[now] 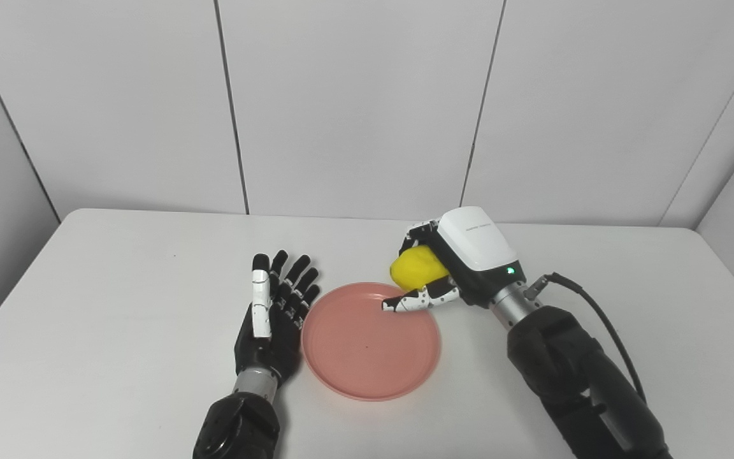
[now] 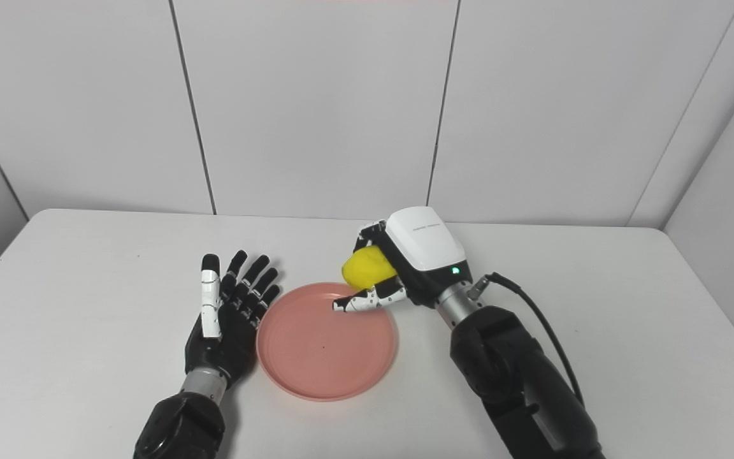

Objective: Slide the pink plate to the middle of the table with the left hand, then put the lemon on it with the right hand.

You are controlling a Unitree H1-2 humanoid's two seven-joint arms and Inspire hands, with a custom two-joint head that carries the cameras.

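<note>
The pink plate (image 1: 367, 347) lies flat near the middle of the white table (image 1: 118, 306). My left hand (image 1: 274, 312) is open, fingers spread, flat at the plate's left rim, holding nothing. My right hand (image 1: 450, 268) is shut on the yellow lemon (image 1: 417, 266) and holds it just above the plate's far right rim; its thumb reaches over the plate. The same scene shows in the right eye view, with the plate (image 2: 322, 347), the lemon (image 2: 367, 266), the left hand (image 2: 230, 309) and the right hand (image 2: 405, 264).
White wall panels (image 1: 354, 102) stand behind the table's far edge. A black cable (image 1: 596, 312) runs along my right forearm. Bare table surface lies to the left and right of the plate.
</note>
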